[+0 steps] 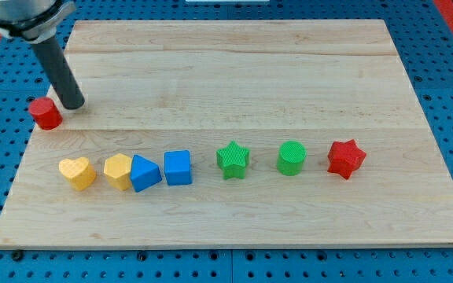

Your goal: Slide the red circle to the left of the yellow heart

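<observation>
Red circle (46,113) sat at the board's left edge, just left of my tip (75,104) and seemingly in contact with it or nearly so. The tool is a bare rod with nothing to open, close or grip; it stood on the board (234,71), its shaft leaning up and left towards the arm housing at the far left corner of the view.

Progress was judged partial. The circle already lay left of the yellow heart (78,173) but farther from the viewer, well apart from it, not level with it. Remaining work, as judged: bring the circle nearer until it rests just left of the heart. With the tip on the circle's right, a further push risked sending it off the edge; repositioning to its far side appeared necessary.

Outward along the near row, left to right: heart, a second yellow block (118,170) touching a blue triangle (145,174), blue cube (178,167), green star (233,159), green cylinder (292,158), red star (345,159).
</observation>
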`<state>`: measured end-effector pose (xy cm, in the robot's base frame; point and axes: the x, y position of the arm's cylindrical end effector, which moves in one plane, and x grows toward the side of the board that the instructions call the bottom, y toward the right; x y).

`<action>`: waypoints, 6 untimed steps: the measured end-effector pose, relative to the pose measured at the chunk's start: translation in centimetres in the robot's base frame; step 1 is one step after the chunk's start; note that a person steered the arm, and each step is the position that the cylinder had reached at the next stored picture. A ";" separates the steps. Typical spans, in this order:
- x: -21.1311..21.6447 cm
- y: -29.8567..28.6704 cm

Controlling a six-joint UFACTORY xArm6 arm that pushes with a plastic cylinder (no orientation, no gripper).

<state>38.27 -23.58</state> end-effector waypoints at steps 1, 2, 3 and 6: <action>-0.1 -3.4; 3.0 -5.2; 8.0 -5.0; 12.7 -5.4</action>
